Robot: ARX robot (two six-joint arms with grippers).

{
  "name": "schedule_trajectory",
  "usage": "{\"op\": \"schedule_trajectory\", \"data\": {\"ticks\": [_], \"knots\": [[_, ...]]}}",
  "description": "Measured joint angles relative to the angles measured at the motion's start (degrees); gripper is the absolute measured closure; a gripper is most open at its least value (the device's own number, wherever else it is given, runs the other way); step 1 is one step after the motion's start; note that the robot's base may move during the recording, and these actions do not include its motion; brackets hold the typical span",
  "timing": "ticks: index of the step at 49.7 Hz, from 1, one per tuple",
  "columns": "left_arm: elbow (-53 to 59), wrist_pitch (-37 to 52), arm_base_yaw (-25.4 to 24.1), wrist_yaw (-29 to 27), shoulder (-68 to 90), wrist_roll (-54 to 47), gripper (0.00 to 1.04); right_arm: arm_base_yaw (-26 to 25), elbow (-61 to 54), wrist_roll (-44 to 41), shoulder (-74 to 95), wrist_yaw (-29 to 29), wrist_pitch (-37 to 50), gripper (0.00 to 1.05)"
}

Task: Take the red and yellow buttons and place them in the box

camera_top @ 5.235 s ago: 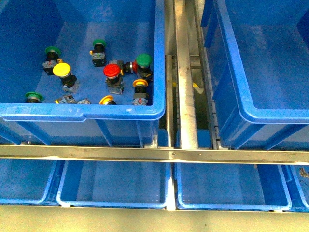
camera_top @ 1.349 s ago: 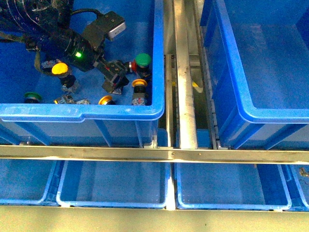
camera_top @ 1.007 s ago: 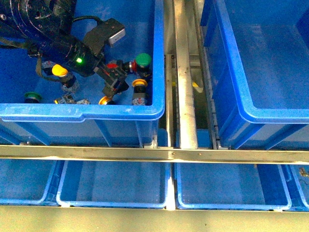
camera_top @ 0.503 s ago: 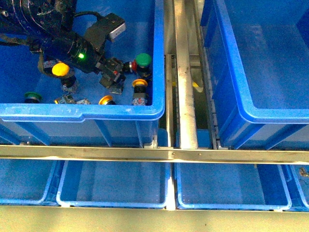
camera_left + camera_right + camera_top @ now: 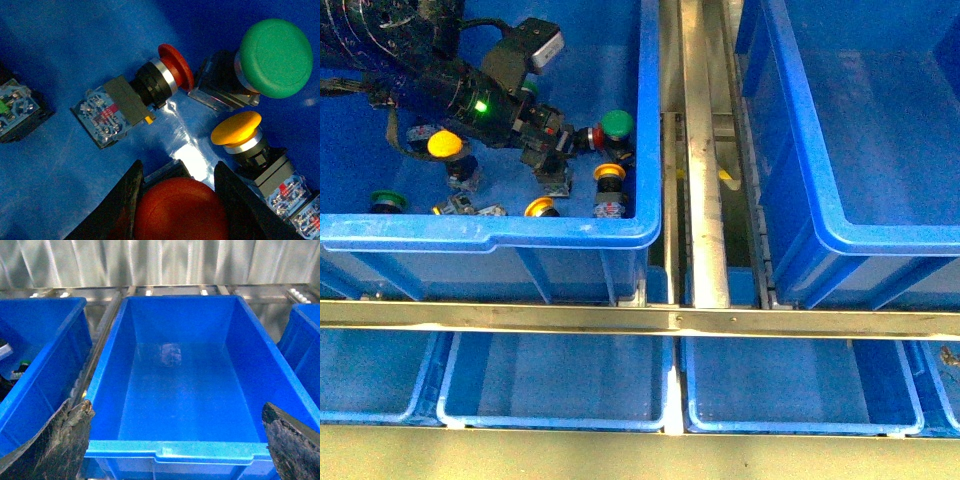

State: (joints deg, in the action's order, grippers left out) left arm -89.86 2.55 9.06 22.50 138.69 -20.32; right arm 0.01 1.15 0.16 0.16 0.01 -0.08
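Deep inside the source bin (image 5: 500, 232) on the robot's left, shows the left hand (image 5: 546, 148) reaching down among scattered push buttons. Closes, per the left wrist view, two dark fingers (image 5: 131, 200) against either side of a red button (image 5: 175, 212), cap upward between them; cannot tell whether lifted clear of the bin floor. Puts the task, as a judgement, at its first pick: nothing delivered yet. Shows the box (image 5: 840, 238), the large deep blue bin across the metal rail (image 5: 705, 200) to the right, with a bare floor in both the front and right wrist views. Finds the right hand (image 5: 177, 432) facing that box, fingers spread wide at the edges of its own view, gripping nothing. Leaves several to move: a second red button (image 5: 142, 95) lying on its side just beside a green button (image 5: 272, 57), a yellow-orange button (image 5: 240, 132) near them, a yellow button (image 5: 445, 144) further left, and another yellow cap (image 5: 541, 208) close to the near wall. Leaves the green ones, among them a green cap (image 5: 388, 198) at the near left, where they lie. Calls next for a carry over the bin wall and the rail to the box, a release there, then repeat trips for each remaining red and yellow piece.
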Motion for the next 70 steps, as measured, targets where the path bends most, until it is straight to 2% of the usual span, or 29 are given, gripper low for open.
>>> {"op": "schedule_trajectory", "data": {"ticks": [18, 31, 39, 44, 50, 70], "knots": [[3.32, 1.64, -4.59, 2.58, -8.44, 13.94, 0.71, -0.02, 0.00, 0.00, 0.00, 0.02, 0.00, 0.06], [12.57, -0.85, -11.10, 8.13, -16.94, 28.37, 0.71, 0.00, 0.00, 0.00, 0.00, 0.00, 0.00, 0.06], [17.94, -1.88, -11.78, 13.49, -22.38, 37.22, 0.71, 0.00, 0.00, 0.00, 0.00, 0.00, 0.00, 0.06], [20.02, -1.88, -10.60, 15.37, -26.82, 41.66, 0.71, 0.00, 0.00, 0.00, 0.00, 0.00, 0.00, 0.06], [22.67, -1.70, -6.23, 18.14, -32.35, 46.40, 0.71, 0.00, 0.00, 0.00, 0.00, 0.00, 0.00, 0.06], [25.07, 2.99, 6.34, 16.57, -34.45, 55.84, 0.71, 0.00, 0.00, 0.00, 0.00, 0.00, 0.00, 0.06]]}}
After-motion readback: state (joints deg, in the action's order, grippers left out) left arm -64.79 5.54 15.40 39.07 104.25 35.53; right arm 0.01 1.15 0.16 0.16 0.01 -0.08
